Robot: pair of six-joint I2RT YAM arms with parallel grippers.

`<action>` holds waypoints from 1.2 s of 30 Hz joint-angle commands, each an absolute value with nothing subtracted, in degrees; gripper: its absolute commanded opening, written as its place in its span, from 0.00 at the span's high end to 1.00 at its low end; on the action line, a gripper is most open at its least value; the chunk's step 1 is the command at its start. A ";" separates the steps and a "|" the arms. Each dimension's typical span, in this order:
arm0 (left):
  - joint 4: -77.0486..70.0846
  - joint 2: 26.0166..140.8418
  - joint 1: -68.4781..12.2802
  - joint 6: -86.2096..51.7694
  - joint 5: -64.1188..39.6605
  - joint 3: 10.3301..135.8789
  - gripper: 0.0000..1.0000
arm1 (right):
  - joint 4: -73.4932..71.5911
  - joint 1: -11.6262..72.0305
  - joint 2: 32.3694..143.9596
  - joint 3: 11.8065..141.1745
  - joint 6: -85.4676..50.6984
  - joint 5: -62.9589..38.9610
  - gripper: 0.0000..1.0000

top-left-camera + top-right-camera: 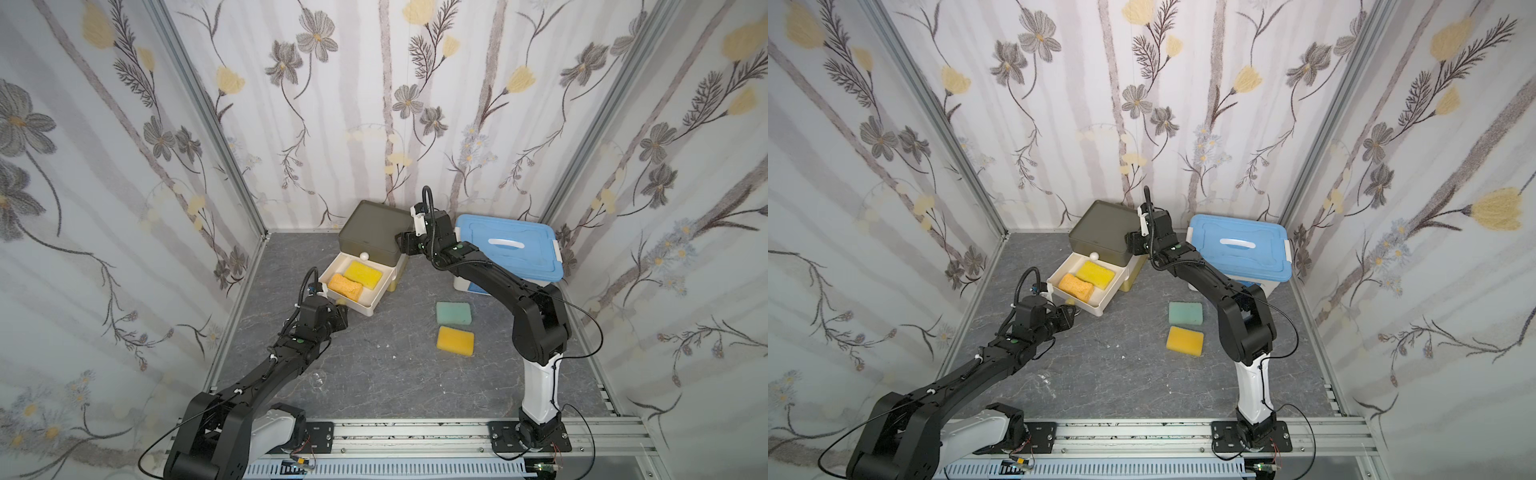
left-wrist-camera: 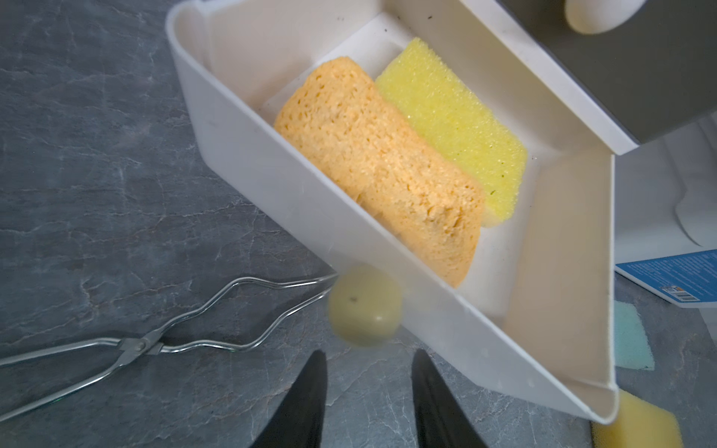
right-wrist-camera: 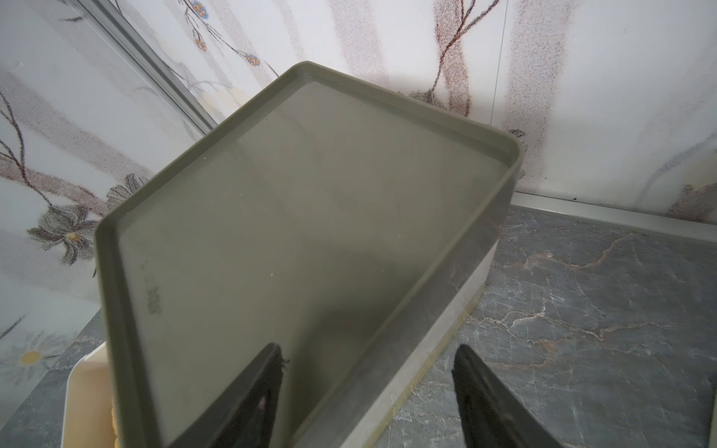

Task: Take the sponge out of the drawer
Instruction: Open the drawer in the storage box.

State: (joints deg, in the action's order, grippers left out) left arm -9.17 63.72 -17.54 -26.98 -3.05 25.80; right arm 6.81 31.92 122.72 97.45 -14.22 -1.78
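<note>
Left fingers (image 2: 298, 399) apart by knob (image 2: 364, 306), right fingers (image 3: 252, 399) apart, seemingly unclamped; porous orange sponge (image 2: 380, 163) in drawer (image 2: 240, 147).

The cabinet (image 1: 370, 228) stands at the centre of a top view, with the lidded box (image 1: 509, 249) just right of it. The drawer (image 1: 379, 293) sticks out of the cabinet toward the lower left. In it the front sponge (image 1: 344, 287) and the rear sponge (image 1: 365, 274) lie side by side, touching. Lower right of the drawer, on the surface (image 1: 374, 374), the upper loose sponge (image 1: 453, 313) lies just above the lower loose sponge (image 1: 455, 340), apart.
</note>
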 commanded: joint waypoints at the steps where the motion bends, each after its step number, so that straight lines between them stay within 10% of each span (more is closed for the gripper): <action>1: -8.46 60.78 -17.53 -26.83 -2.00 25.30 0.37 | 10.70 32.37 120.29 96.42 -10.11 1.44 0.28; 7: -7.00 54.92 -17.64 -26.08 -2.75 24.45 0.19 | 5.77 33.10 116.52 97.78 -7.45 1.41 0.26; 36: -2.37 51.20 -17.58 -24.80 -0.46 25.56 0.08 | 7.81 38.06 115.35 100.63 -4.04 -1.19 0.26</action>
